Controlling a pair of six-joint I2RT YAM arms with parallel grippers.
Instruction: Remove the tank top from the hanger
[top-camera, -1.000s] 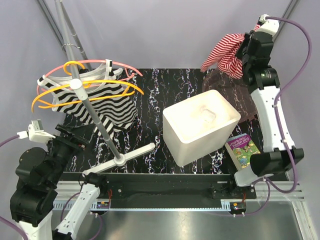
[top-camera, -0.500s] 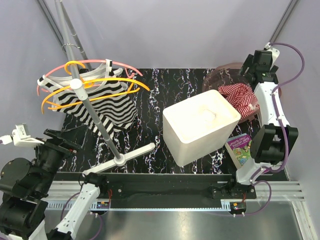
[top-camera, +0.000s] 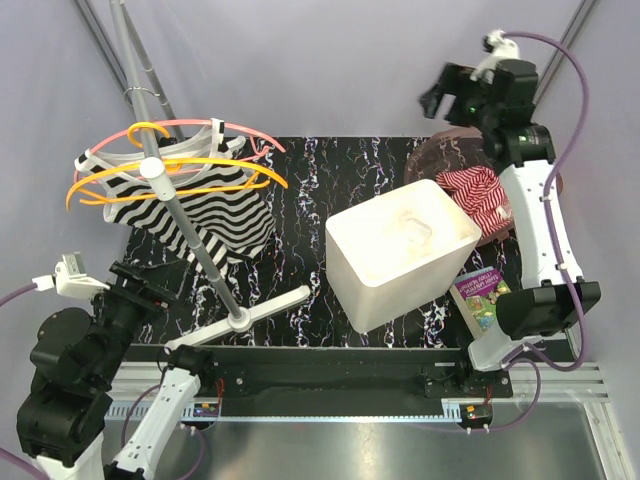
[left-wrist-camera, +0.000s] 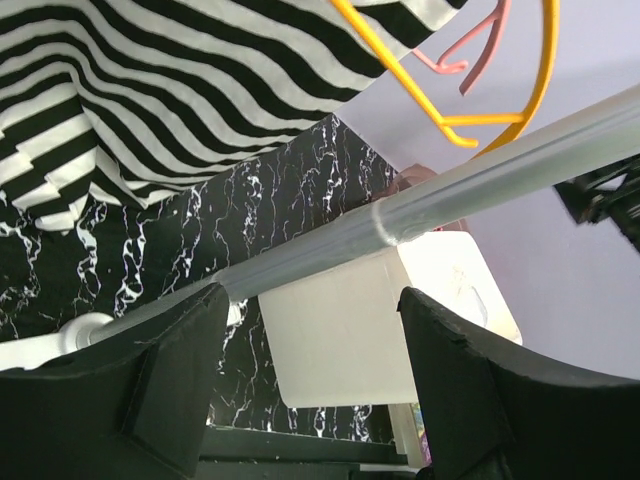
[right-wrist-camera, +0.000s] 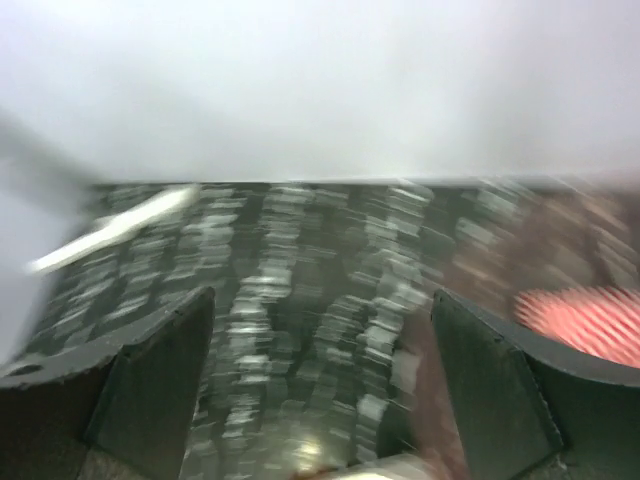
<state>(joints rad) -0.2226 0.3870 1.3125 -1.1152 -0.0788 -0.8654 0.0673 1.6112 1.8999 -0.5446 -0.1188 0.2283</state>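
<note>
A black-and-white zebra-striped tank top (top-camera: 210, 205) hangs draped from a pink hanger, above and ahead of the left gripper (top-camera: 140, 285) and well apart from it, its lower edge sagging in folds. An orange hanger (top-camera: 240, 165) and the pink hanger (top-camera: 200, 124) loop across its top. A red-and-white striped tank top (top-camera: 480, 192) lies crumpled off any hanger, lower than the right gripper (top-camera: 437, 98) and apart from it

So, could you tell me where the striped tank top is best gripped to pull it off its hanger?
Probably the tank top's lower hem, on the side toward the white bin: there the fabric hangs loose below the orange hangers and clear of the slanted rack pole. Approach low, from that side.
</note>
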